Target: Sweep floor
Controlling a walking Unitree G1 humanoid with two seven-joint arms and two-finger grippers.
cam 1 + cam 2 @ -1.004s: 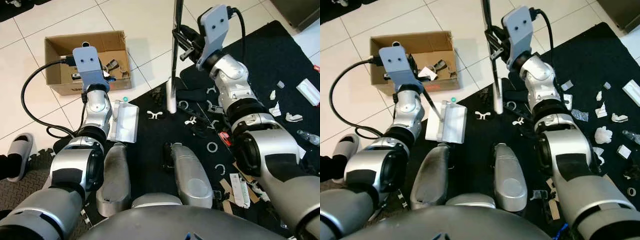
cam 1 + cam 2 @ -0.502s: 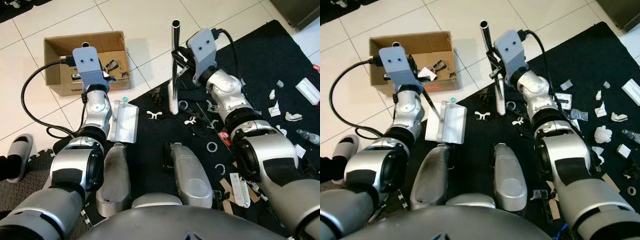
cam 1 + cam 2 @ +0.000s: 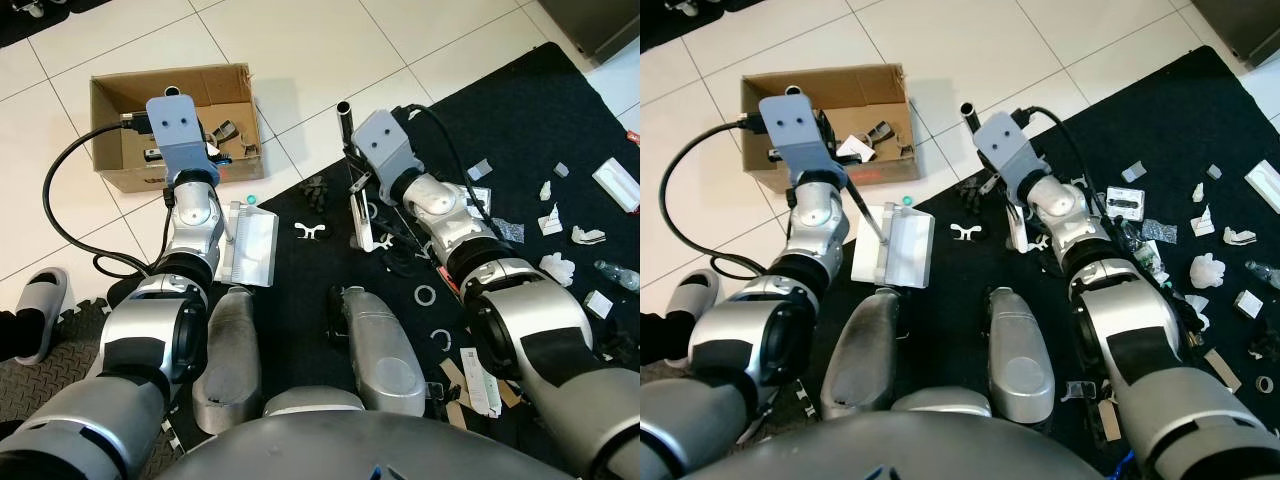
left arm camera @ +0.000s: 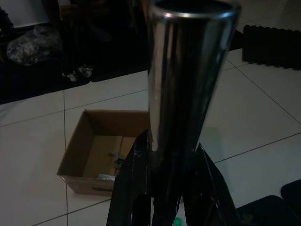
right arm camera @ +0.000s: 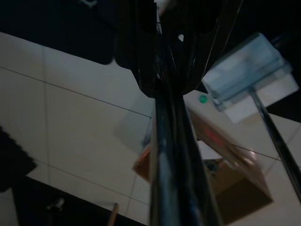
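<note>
Left gripper (image 4: 171,188): I see both black fingers (image 4: 129,188) clamped round the pole (image 4: 188,80).
Pole: shiny metal, open-topped, upright.
Box (image 4: 101,153): cardboard, open, on white tiles (image 4: 263,117), scraps inside.
Mat (image 4: 270,40): dark, beyond.

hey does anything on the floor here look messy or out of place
Yes. White scraps and small rings lie strewn over the black mat. The right gripper holds the broom there; the left gripper holds the dustpan beside the cardboard box.

Bright, even light in both eye views, soft shadows, wrist views dim and blurred, wide-angle curving at edges
</note>
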